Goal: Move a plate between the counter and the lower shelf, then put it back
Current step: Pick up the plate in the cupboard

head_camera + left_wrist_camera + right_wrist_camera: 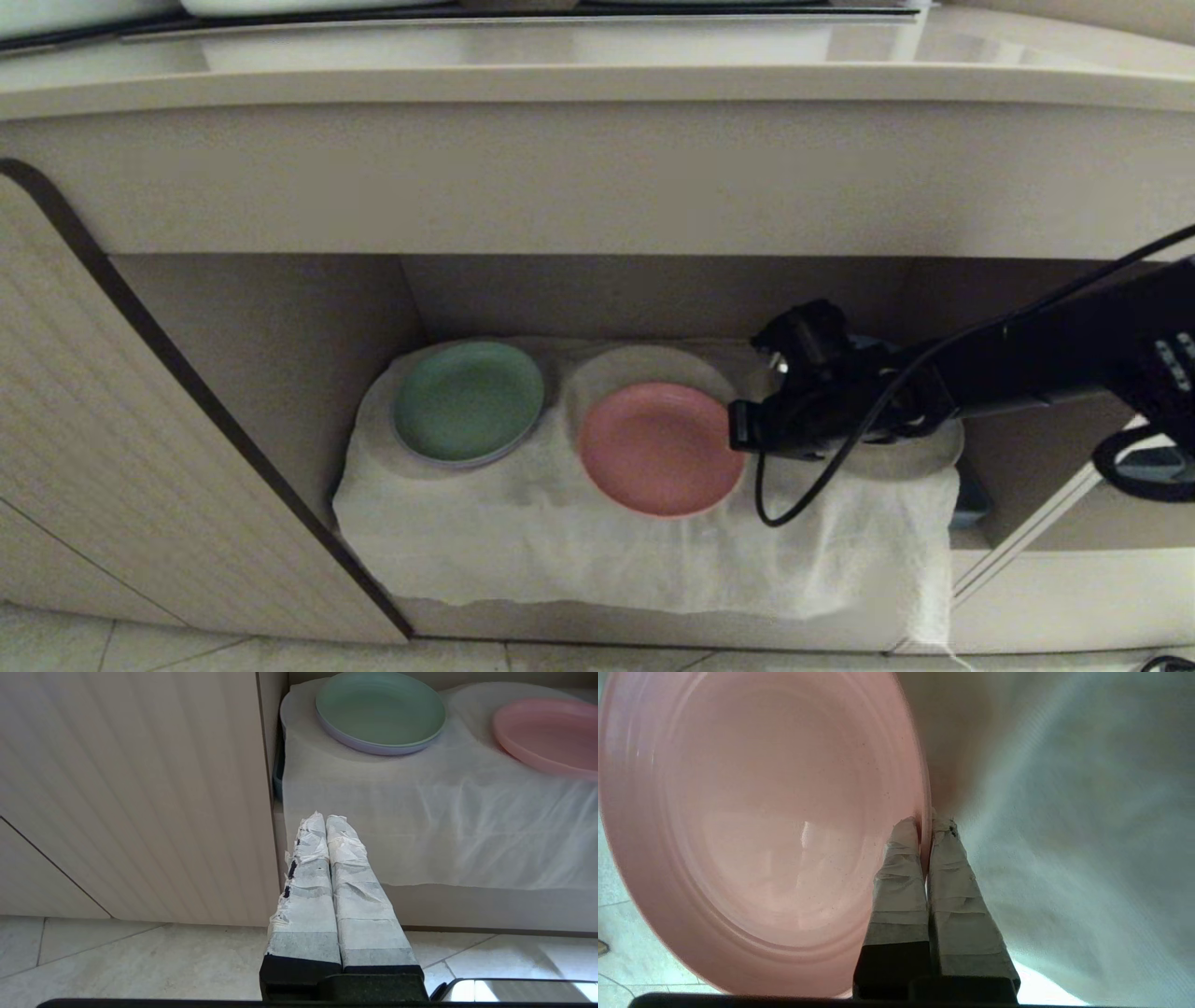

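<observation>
The pink plate [661, 448] is held in the lower shelf [280, 345] just above the white cloth [560, 551], right of the green plate [467, 401]. The right gripper [747, 425] reaches steeply down from the right, jaws pinching the plate's right rim. The left gripper [327, 821] is parked low outside the shelf, jaws pressed together.

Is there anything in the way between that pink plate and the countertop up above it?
The right pincer is shut on the pink plate's rim in the lower shelf. The counter's thick front edge overhangs it, so the plate must come out forward first.
</observation>
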